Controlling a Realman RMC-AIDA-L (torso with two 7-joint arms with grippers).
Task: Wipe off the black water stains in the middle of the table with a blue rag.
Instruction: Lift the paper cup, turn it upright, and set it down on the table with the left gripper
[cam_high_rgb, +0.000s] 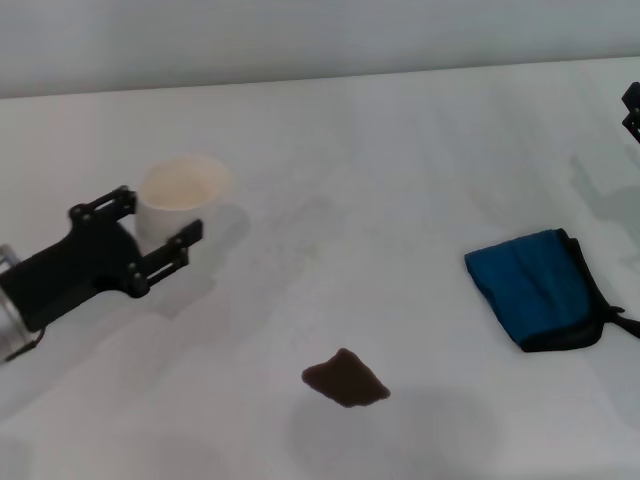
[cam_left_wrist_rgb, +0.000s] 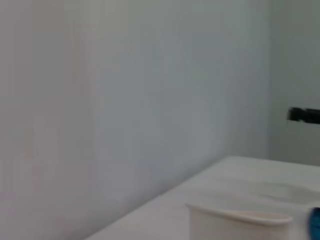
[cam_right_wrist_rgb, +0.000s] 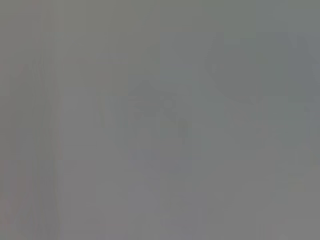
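The black water stain (cam_high_rgb: 345, 380) is a small dark patch on the white table (cam_high_rgb: 400, 180), near the front middle. The blue rag (cam_high_rgb: 535, 288) lies folded on the table at the right, apart from the stain; a sliver of it shows in the left wrist view (cam_left_wrist_rgb: 316, 222). My left gripper (cam_high_rgb: 160, 215) is closed on a white paper cup (cam_high_rgb: 180, 185) at the left. Only a small black part of my right gripper (cam_high_rgb: 632, 110) shows at the far right edge, well behind the rag.
The cup's rim shows at the bottom of the left wrist view (cam_left_wrist_rgb: 240, 218), with the right gripper (cam_left_wrist_rgb: 304, 115) far off. A plain wall stands behind the table. The right wrist view shows only a grey blur.
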